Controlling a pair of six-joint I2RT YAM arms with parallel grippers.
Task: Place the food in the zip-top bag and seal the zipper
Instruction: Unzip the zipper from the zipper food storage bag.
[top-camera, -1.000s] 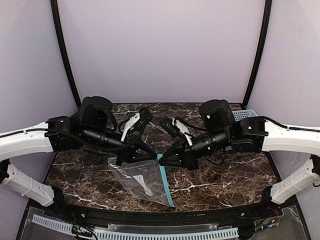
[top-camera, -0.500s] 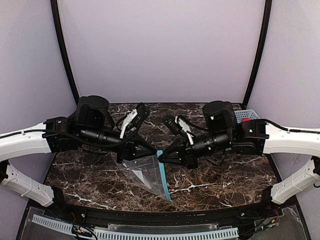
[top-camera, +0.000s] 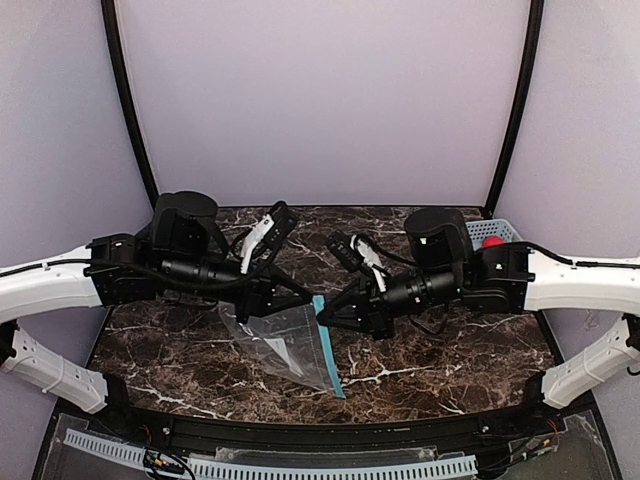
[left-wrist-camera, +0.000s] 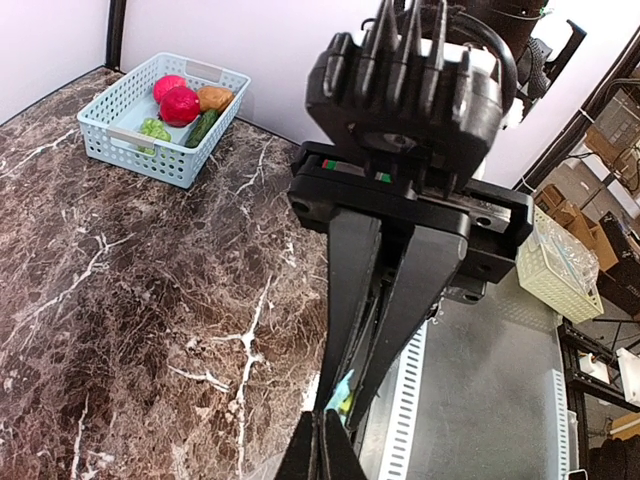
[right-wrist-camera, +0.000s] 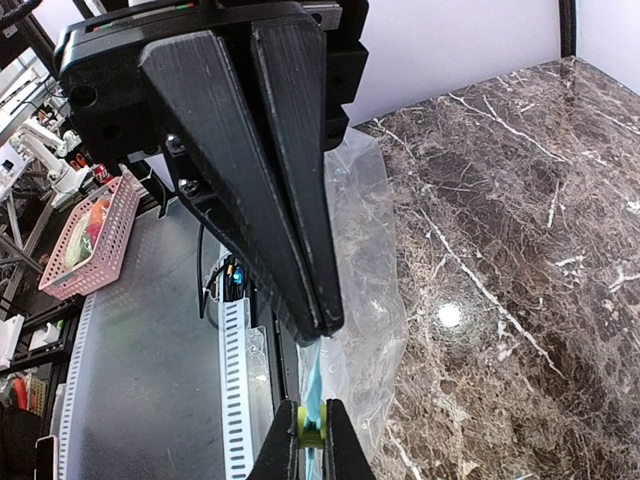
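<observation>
Pinching the zipper (right-wrist-camera: 313, 385) near its upper end, the right fingers (right-wrist-camera: 310, 448) are pressed together on the teal strip, and a small yellow-green piece is caught between them. The left fingers (right-wrist-camera: 322, 318) are shut tight just above, tip to tip with the right ones. They appear to be clamped on the same mouth edge of the zip-top bag (top-camera: 283, 345), though the exact contact is hidden by the black pads. The bag is held up at that corner over the middle of the worktop (top-camera: 450, 355). Its clear body slopes down toward the near edge, and only whitish markings can be made out through it. The food is found in a light-blue basket (left-wrist-camera: 140, 158) at the back right corner of the worktop, well apart from the bag. Two round red fruits (left-wrist-camera: 180, 103), a brown-orange oval one (left-wrist-camera: 214, 97), a green grape bunch (left-wrist-camera: 153, 128) and a darker green piece (left-wrist-camera: 203, 126) are piled together in it.
</observation>
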